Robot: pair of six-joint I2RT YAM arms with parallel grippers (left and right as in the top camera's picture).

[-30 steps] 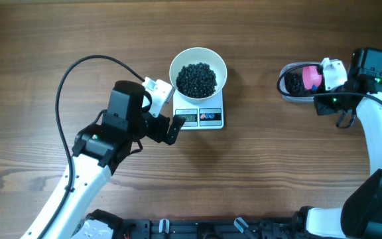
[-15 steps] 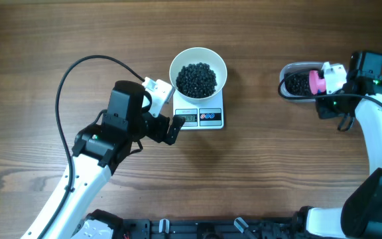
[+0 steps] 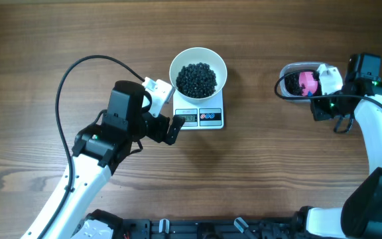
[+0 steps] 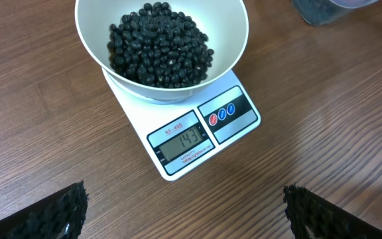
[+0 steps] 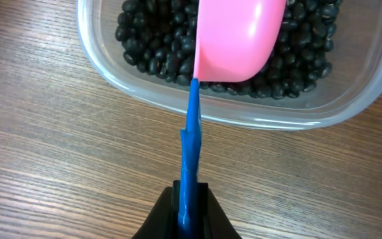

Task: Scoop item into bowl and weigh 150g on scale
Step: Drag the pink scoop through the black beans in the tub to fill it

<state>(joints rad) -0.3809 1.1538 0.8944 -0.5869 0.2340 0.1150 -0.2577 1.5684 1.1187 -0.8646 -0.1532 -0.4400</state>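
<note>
While the bowl point(image 4: 229, 50) sits on the scale point(image 4: 241, 129) with beans point(image 4: 158, 43) heaped inside, the display point(image 4: 186, 141) seems to read just under target. My right gripper point(image 5: 190, 199) is clamped on the scoop point(image 5: 237, 40) over the tub point(image 5: 108, 63), and my left gripper point(image 3: 168, 111) stands wide apart beside the scale. I judge that a small top-up remains.

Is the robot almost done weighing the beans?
Nearly. The bowl on the scale already holds a heap of beans, and the display seems to read 143. The right gripper holds the pink scoop at the tub, so a little more is left.
</note>
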